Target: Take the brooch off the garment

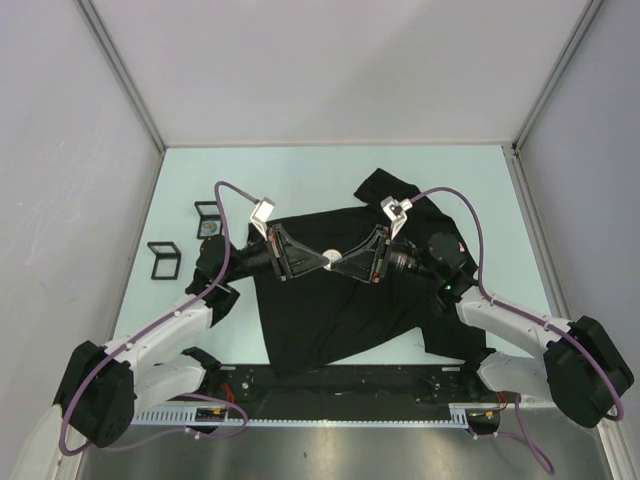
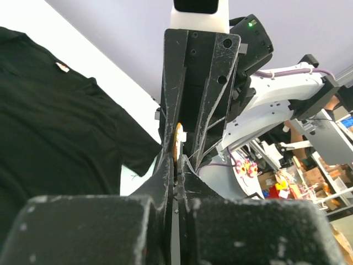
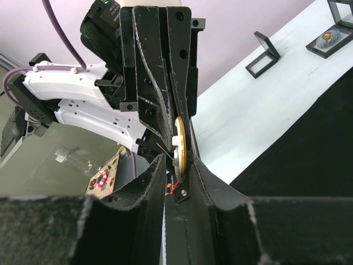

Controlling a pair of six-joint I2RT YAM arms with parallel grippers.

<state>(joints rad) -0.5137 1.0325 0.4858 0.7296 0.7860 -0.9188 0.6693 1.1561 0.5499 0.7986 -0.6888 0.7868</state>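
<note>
The brooch (image 1: 333, 254), a small gold-rimmed disc with a white clasp, is held in the air between my two grippers, above the middle of the black T-shirt (image 1: 330, 320). My left gripper (image 1: 325, 260) is shut on the brooch's edge (image 2: 177, 142). My right gripper (image 1: 343, 260) faces it tip to tip. Its jaws stand a little apart around the brooch (image 3: 179, 144), which rests against one finger (image 3: 198, 171), and its thin pin shows. The shirt lies flat on the table below (image 2: 49, 127), with a tiny red-and-white tag (image 2: 62, 67).
Two small black display boxes stand on the pale table left of the shirt. One (image 1: 208, 220) holds an ornament, the other (image 1: 165, 258) looks empty. They also show in the right wrist view (image 3: 266, 52). Grey walls close in the table on three sides.
</note>
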